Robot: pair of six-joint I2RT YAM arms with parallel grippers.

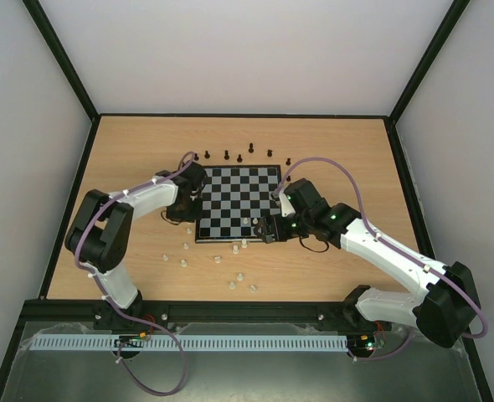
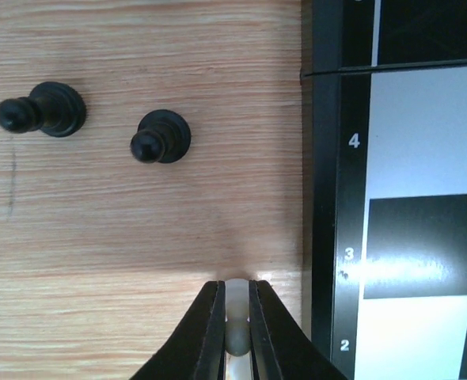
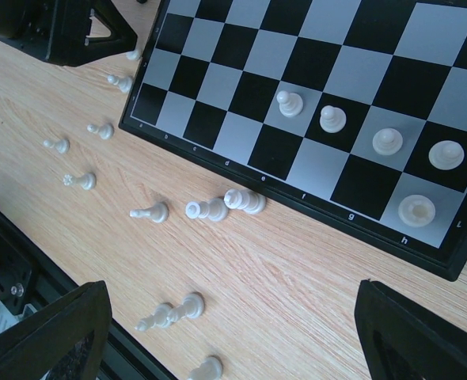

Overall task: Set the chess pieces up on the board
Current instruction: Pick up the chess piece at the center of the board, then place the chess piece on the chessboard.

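The table [image 1: 331, 268] carries everything. The board [image 2: 408, 182] lies just beside the left pincer [image 2: 236, 317], with its black frame close to the fingertips. The right pincer [image 3: 237, 332] hangs over the board's near corner, spread wide and holding nothing. The left pincer is pressed together on a white chessman [image 2: 236, 294], caught across its narrow body over bare wood, off the board. Whether the chessman rests on the table or is lifted, I cannot tell.

Ahead of the left pincer, on the side away from the board, stand two black pawns [image 2: 161, 136]. Beyond the right pincer, five white pieces [image 3: 332, 119] stand on squares. Loose white pieces [image 3: 206, 210] stand upright on the wood between its fingers and the frame.

These men look light, hard and glossy, so they would likely slip or topple. A grip on the waist, below the head, seems safest.
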